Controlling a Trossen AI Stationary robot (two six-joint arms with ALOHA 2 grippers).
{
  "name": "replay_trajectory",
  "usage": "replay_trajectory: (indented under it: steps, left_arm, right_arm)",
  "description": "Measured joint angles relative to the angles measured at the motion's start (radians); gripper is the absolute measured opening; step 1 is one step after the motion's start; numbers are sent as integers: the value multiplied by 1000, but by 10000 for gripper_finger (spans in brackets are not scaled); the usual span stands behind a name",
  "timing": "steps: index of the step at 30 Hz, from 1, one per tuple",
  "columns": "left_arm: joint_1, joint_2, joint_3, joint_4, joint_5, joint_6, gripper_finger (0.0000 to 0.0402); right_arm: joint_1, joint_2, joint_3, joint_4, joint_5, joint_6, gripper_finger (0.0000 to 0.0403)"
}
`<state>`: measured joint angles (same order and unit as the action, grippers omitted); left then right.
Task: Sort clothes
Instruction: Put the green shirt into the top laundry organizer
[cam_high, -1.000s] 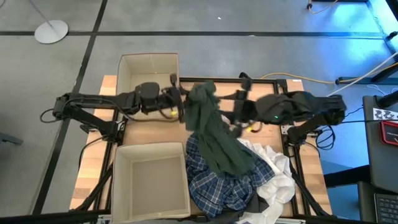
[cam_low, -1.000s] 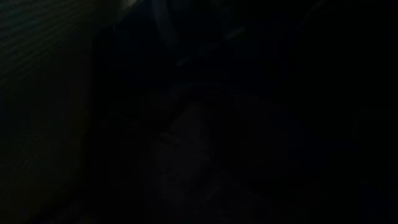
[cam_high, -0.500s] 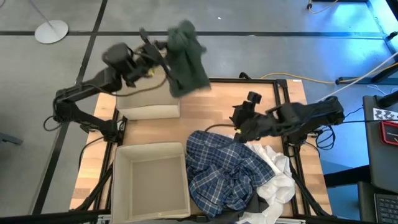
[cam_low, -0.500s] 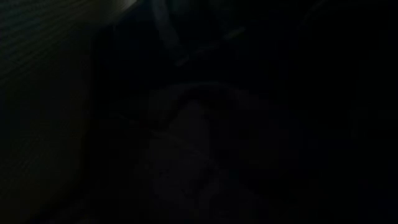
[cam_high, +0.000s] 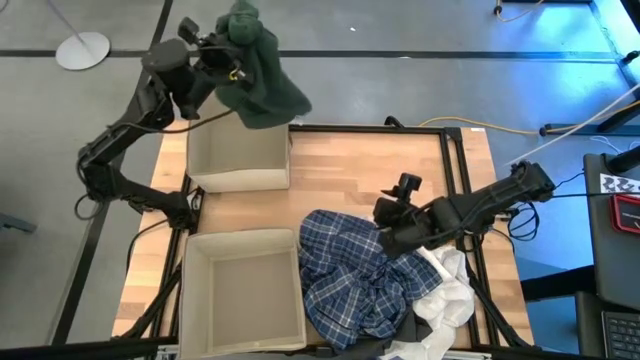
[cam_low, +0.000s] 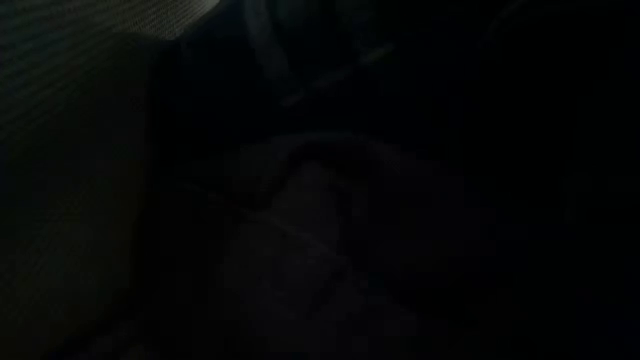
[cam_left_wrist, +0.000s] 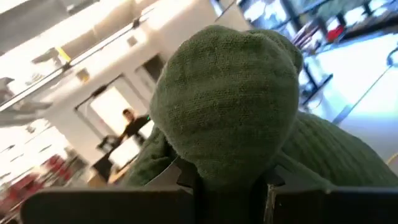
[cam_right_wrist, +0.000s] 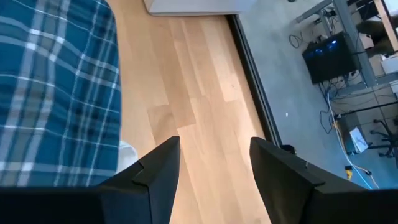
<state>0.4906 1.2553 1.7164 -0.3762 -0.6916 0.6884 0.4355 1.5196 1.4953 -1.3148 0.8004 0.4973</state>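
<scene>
My left gripper (cam_high: 225, 45) is raised above the table's far left corner and is shut on the dark green garment (cam_high: 258, 75), which hangs over the far beige box (cam_high: 238, 165). My right gripper (cam_high: 390, 215) is open and empty, well above the wood beside the far right edge of the blue-and-white plaid shirt (cam_high: 350, 280). In the right wrist view its fingers (cam_right_wrist: 158, 168) frame bare wood beside the shirt (cam_right_wrist: 56, 93). The shirt lies on the table beside a white garment (cam_high: 450, 295) and a dark grey one (cam_high: 400, 350). The low view is dark. My left gripper pinches a bunched fold of the green garment (cam_left_wrist: 227, 180) between its two fingers (cam_left_wrist: 189, 180). The cloth bulges out past the fingertips and hangs slack below the gripper, lifted clear of the table and the pile.
A second beige box (cam_high: 240, 290) stands at the near left, against the plaid shirt. Bare wood (cam_high: 360, 170) lies between the far box and the clothes pile. The table's black frame rail (cam_right_wrist: 249, 74) runs along the right edge.
My left gripper has swung up from the table's middle toward the far left corner, lifting the green garment off the pile; it now hangs clear over the far box. My right gripper has moved toward the near edge, down beside the plaid shirt.
</scene>
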Motion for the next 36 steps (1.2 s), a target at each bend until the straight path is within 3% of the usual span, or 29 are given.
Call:
replay_trajectory:
  steps: [9,14,21,36]
  left_arm:
    - [94,-29,1,-246,-185,-46,57]
    - [138,-29,-3,-476,-79,-249,57]
    - [168,-28,-50,-599,104,-412,58]
    - [194,-28,-289,-590,117,-505,75]
  right_arm:
    - [31,0,-28,9,4,34,198]
    - [30,0,-53,13,20,51,198]
    - [30,0,-71,20,21,74,198]
    - [30,0,-71,34,1,79,198]
